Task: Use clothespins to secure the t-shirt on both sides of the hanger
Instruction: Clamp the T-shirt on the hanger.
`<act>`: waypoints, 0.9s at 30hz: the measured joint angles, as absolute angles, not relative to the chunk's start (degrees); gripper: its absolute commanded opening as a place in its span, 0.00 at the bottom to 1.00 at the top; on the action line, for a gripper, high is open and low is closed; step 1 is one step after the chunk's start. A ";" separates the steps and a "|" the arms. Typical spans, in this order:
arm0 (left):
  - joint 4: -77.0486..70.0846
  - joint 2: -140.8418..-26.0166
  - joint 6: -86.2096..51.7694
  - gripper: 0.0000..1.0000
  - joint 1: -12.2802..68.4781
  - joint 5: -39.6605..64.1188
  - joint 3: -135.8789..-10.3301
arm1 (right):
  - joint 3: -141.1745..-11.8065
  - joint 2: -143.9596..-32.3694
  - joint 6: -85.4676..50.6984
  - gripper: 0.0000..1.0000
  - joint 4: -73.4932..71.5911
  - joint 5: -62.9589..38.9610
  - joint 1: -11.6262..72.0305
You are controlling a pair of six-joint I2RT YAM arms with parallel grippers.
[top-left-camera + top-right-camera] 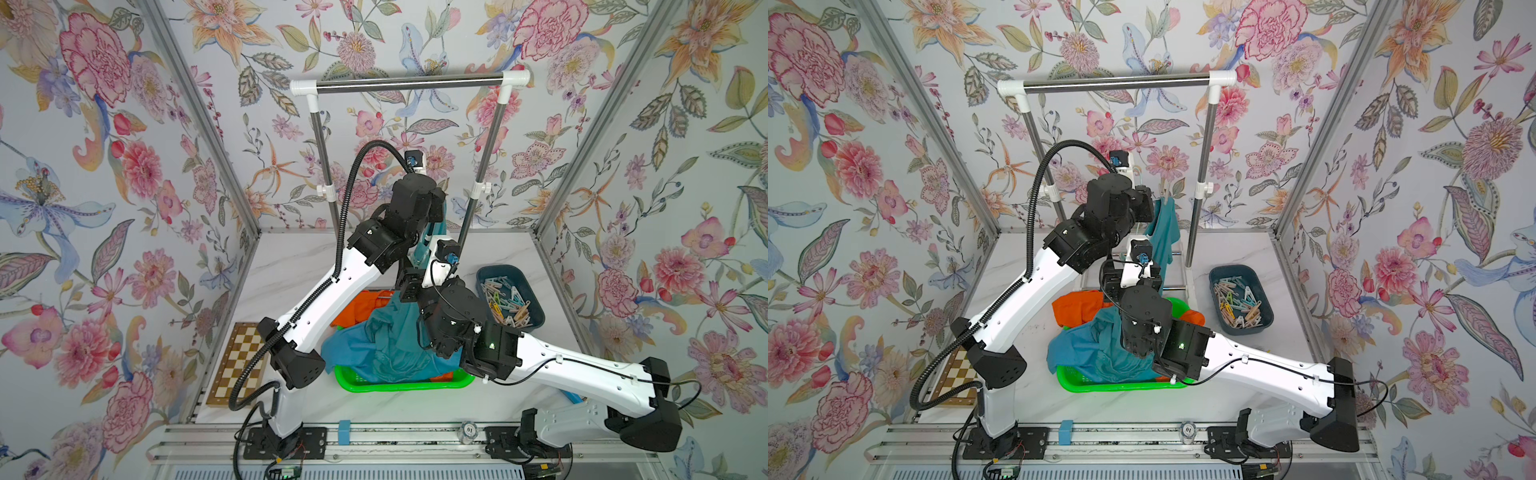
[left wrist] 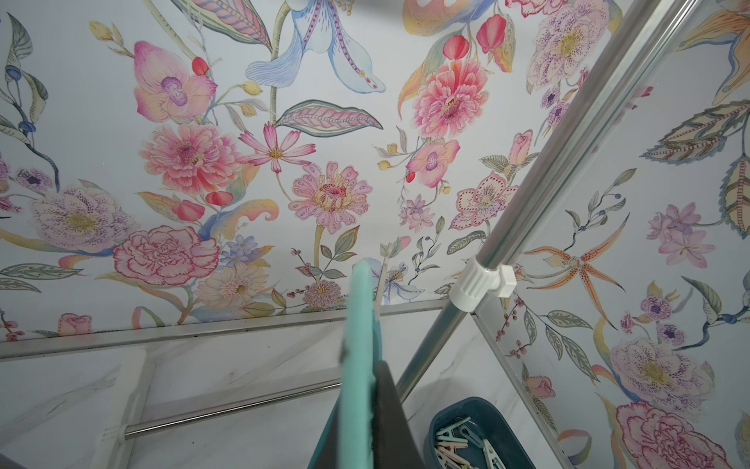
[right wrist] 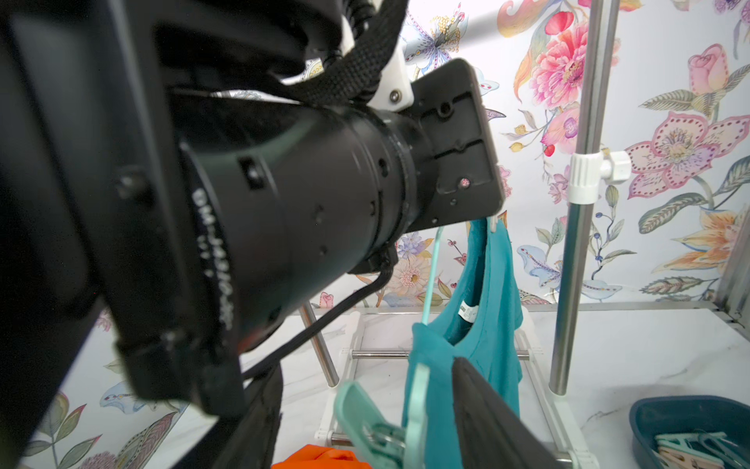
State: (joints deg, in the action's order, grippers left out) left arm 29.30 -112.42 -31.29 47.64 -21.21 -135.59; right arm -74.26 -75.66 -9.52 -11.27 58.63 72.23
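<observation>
Pinches mint hanger [image 2: 359, 308], bearing teal t-shirt [image 3: 495, 292], in fully closed left gripper [image 2: 363, 377]; spreads right gripper [image 3: 365, 385] wide around a clothespin [image 3: 361, 418], gripping nothing.

table [image 1: 299, 266]: marble | on it: green basket [image 1: 395, 386]; blue bin [image 1: 505, 271]; chessboard [image 1: 239, 365]; rack [image 1: 409, 82]

Top views are looking steeply down from near onto the white marble counter [image 1: 291, 266]; both wrist cameras are facing the far floral wall [image 2: 182, 162], sharing the dark blue bin [image 2: 487, 408].
</observation>
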 measured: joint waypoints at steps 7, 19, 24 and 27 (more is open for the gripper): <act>28.86 -112.42 -31.27 0.00 47.64 -20.12 -135.85 | -73.84 -74.02 -11.20 0.99 -9.65 57.25 72.23; 25.89 -112.27 -30.98 0.01 46.89 -16.16 -132.46 | -72.95 -66.63 -14.17 0.99 -3.49 50.92 72.77; 25.15 -111.74 -30.57 0.01 45.23 -12.25 -129.82 | -72.88 -62.08 -15.73 0.99 -4.05 50.89 72.77; 24.21 -110.59 -29.58 0.02 43.81 -10.11 -127.46 | -72.79 -58.76 -15.29 0.99 -4.05 52.07 72.77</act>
